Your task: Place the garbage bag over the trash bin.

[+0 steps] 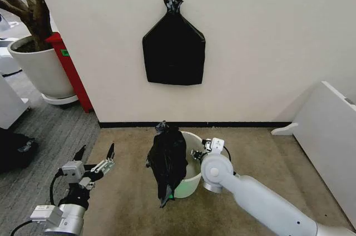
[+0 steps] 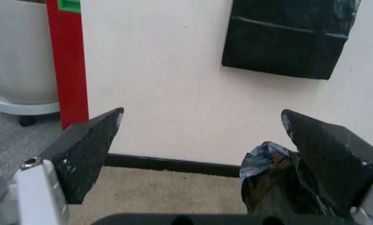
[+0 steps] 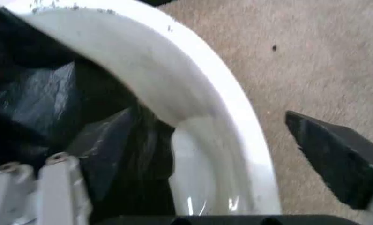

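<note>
The garbage bag [image 1: 167, 163] hangs crumpled over the left part of the rim of the trash bin [image 1: 190, 183], which stands on the beige carpet [image 1: 261, 158] near the wall [image 1: 250, 41]. Most of the bag falls down the outside of the bin, and its lower end reaches close to the floor.

The right gripper [image 1: 201, 151] is at the right part of the rim, close to the bag. In the right wrist view its jaws are spread wide: one dark finger [image 3: 336, 159] is outside the bin above the carpet, and the light finger [image 3: 58, 187] is on the inner side, just beside folds of the bag [image 3: 80, 117]. The white rim [image 3: 193, 98] passes between them. I cannot tell if either finger touches the rim or the plastic.

The left gripper [image 1: 95, 157] hovers over the carpet to the left of the bin, apart from the bag, and its two dark fingers [image 1: 109, 151] stand wide apart with nothing between them.

The left wrist view shows the bag [image 2: 271, 183] from the side, partly behind one of the fingers [image 2: 327, 154]. It also shows the lower part of a flat black bundle [image 2: 287, 37] on the wall, a red panel [image 2: 68, 65] and a large white plant pot [image 2: 18, 51]. In the head view the bundle [image 1: 173, 47] hangs from a hook by its knotted neck.
</note>
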### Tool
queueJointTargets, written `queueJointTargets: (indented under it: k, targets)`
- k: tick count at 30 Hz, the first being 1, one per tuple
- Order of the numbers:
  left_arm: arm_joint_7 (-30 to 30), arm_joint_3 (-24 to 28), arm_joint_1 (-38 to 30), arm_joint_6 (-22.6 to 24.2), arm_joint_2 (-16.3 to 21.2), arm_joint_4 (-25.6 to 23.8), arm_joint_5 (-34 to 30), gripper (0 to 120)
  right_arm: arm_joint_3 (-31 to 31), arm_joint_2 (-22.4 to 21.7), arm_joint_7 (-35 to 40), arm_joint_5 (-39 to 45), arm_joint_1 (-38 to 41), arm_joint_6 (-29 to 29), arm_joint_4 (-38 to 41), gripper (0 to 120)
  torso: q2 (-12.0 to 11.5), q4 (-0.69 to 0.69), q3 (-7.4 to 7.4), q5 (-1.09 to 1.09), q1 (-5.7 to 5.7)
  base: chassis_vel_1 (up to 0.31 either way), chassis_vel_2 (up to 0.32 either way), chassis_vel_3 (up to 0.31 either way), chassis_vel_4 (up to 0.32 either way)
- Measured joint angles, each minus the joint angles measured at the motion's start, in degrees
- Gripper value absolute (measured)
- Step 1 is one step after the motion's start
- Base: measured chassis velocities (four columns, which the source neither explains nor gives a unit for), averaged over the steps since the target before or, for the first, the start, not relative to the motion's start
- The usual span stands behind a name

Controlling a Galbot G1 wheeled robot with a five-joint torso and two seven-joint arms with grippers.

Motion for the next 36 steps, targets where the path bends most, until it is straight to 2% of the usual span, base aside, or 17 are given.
queueJointTargets:
  k: [4,8,11,16,18,19,20,23,26,28,30,31,33,36]
  targets:
    - [0.02,0.00,-0.30,0.00,0.07,0.09,-0.03,100,-0.07,-1.09,-0.50,-2.61,-0.10,0.00,0.93,99,0.00,0.01,0.00,0.00,0.00,0.000,0.000,0.000,0.000]
    - [0.02,0.01,-0.85,0.23,0.44,0.39,-0.57,100,-0.07,-2.99,-3.33,-7.89,-0.96,0.23,2.92,100,0.00,0.00,0.00,0.00,0.00,0.000,0.000,0.000,0.000]
    - [-0.08,0.03,-1.97,1.28,2.06,1.29,-1.88,100,1.36,-6.72,-10.74,-17.58,-4.59,2.31,6.36,100,0.00,0.01,0.00,0.00,0.00,0.000,0.000,0.000,0.000]
    - [-0.34,-0.11,-3.26,2.50,4.56,2.34,-3.65,100,4.46,-9.63,-18.27,-25.79,-9.39,5.75,8.18,100,0.00,-0.01,0.00,0.00,0.00,0.000,0.000,0.000,0.000]
    - [-0.52,-0.29,-4.79,3.56,7.98,3.84,-5.41,100,8.16,-12.45,-27.47,-35.56,-13.85,11.08,8.37,100,0.00,-0.02,0.00,0.00,0.00,0.000,0.000,0.000,0.000]
    - [-0.51,-0.31,-5.10,3.88,8.79,4.15,-5.87,100,8.91,-12.91,-29.05,-37.03,-14.57,12.20,8.33,100,0.00,-0.01,0.00,0.00,0.00,0.000,0.000,0.000,0.000]
    - [-0.51,-0.33,-5.86,4.86,11.02,5.09,-7.22,100,11.96,-14.29,-33.56,-41.68,-17.14,16.19,8.16,100,0.00,-0.02,0.00,0.00,0.00,0.000,0.000,0.000,0.000]
    - [-0.28,-0.23,-6.35,5.52,12.58,5.80,-7.90,100,14.74,-15.01,-35.86,-44.06,-19.23,18.32,8.27,100,0.00,0.01,0.00,0.00,0.00,0.000,0.000,0.000,0.000]
    - [0.24,1.09,-7.79,7.12,15.96,7.35,-9.15,100,23.99,-15.88,-41.39,-47.45,-26.58,20.77,9.66,100,0.00,0.00,0.00,0.00,0.00,0.000,0.000,0.000,0.000]
    - [0.23,2.34,-8.57,8.09,17.19,7.88,-9.84,100,28.83,-15.33,-43.93,-48.53,-31.18,21.32,10.39,100,0.00,0.00,0.00,0.00,0.00,0.000,0.000,0.000,0.000]
    - [-0.17,4.48,-9.93,10.42,18.72,8.09,-11.20,100,36.88,-12.43,-50.42,-50.70,-37.92,21.66,11.27,100,0.00,0.00,0.00,0.00,0.00,0.000,0.000,0.000,0.000]
    - [-0.17,4.48,-9.93,10.42,18.72,8.09,-11.20,100,36.88,-12.43,-50.42,-50.70,-37.92,21.66,11.27,100,0.00,0.00,0.00,0.00,0.00,0.000,0.000,0.000,0.000]
    - [-1.17,6.40,-11.45,12.97,20.13,8.01,-12.83,100,43.61,-8.44,-56.23,-52.88,-43.50,21.80,12.39,100,0.00,-0.01,0.00,-0.01,0.00,0.000,0.000,0.000,0.000]
    - [-2.44,8.25,-13.94,16.26,22.15,7.99,-15.05,100,47.85,-3.67,-59.33,-54.95,-48.40,21.78,14.11,100,0.00,-0.01,0.00,0.00,0.00,0.000,0.000,0.000,0.000]
